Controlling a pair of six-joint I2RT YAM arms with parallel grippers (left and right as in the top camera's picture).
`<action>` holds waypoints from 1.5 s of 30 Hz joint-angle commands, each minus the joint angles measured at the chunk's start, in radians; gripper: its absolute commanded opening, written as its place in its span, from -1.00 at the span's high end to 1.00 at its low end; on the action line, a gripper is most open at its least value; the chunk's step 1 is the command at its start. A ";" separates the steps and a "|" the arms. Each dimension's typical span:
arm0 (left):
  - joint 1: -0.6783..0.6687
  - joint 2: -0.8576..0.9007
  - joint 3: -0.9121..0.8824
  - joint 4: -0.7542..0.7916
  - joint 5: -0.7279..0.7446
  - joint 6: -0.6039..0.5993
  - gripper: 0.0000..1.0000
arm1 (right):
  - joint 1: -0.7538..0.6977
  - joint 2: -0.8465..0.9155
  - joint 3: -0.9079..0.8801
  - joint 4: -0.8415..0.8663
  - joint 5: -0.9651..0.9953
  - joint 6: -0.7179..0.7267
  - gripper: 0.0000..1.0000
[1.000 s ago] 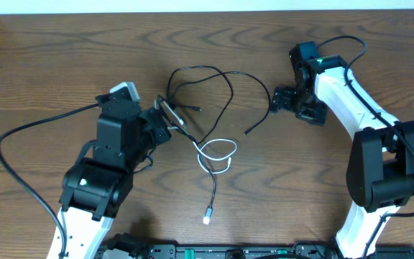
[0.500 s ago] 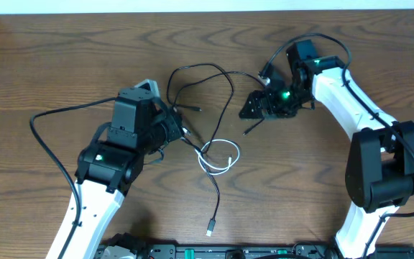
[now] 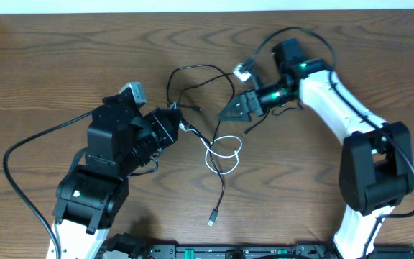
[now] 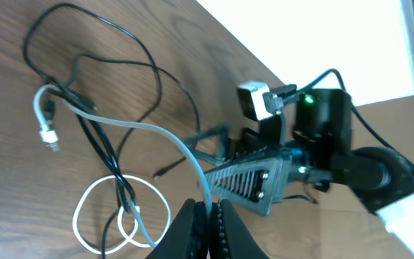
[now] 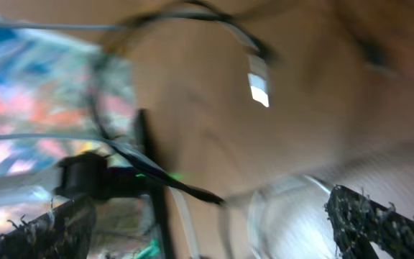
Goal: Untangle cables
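The left gripper (image 3: 177,124) has swung round at the tangle's left edge and stays pinched tight on the white cable (image 4: 144,127), whose loop has slid a touch to the right on the table (image 3: 63,57) and still lies across the black cable (image 3: 222,187). Over on the right, the right gripper (image 3: 237,109) has swept in from well clear, and it now hangs just beside the black loops with its fingers spread wide and nothing in them. It looks set for a second grip, so the pulling apart could begin.
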 commanded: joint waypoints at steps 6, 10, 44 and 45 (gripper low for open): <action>0.003 -0.010 0.017 0.006 0.165 -0.051 0.85 | 0.162 -0.019 -0.003 0.134 -0.135 0.076 -0.99; 0.003 -0.010 0.017 0.006 0.214 -0.053 0.85 | 0.233 -0.019 -0.003 0.185 0.018 0.175 -0.99; 0.003 -0.061 0.017 -0.040 0.220 -0.019 0.85 | 0.111 -0.019 -0.003 -0.034 0.077 -0.001 -0.99; 0.003 -0.061 0.017 -0.040 0.220 -0.020 0.85 | 0.103 -0.019 -0.003 -0.037 0.064 0.000 -0.99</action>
